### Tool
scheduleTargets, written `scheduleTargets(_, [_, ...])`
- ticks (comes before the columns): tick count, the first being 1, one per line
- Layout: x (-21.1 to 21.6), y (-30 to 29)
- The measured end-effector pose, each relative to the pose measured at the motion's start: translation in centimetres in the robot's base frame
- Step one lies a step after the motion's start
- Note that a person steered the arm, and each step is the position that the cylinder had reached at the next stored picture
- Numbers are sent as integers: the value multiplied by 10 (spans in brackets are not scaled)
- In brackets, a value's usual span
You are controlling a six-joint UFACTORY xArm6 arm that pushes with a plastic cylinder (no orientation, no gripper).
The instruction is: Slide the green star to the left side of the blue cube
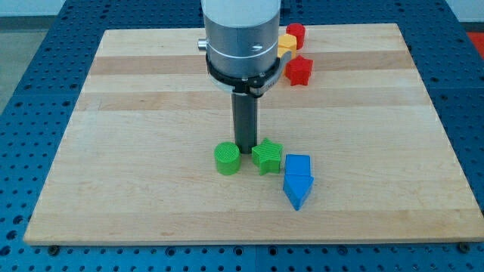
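The green star lies on the wooden board below the middle. The blue cube sits just to its right, almost touching it, with a blue pointed block joined below the cube. A green cylinder stands just left of the star. My tip is down on the board between the green cylinder and the green star, at their upper edges, close to the star's upper left.
A red star, a yellow block and a red cylinder sit near the view's top, right of the arm's body. The blue perforated table surrounds the board.
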State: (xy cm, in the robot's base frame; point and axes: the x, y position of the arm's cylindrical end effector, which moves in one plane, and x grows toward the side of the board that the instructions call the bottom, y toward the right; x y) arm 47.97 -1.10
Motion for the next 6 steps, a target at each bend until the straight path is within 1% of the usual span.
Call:
scheduleTargets(1, [-29,8])
scheduleTargets(2, [-22,35])
scheduleTargets(3, [11,37])
scheduleTargets(4, [27,36])
scheduleTargets(5, [17,36])
scheduleTargets(6, [-13,48])
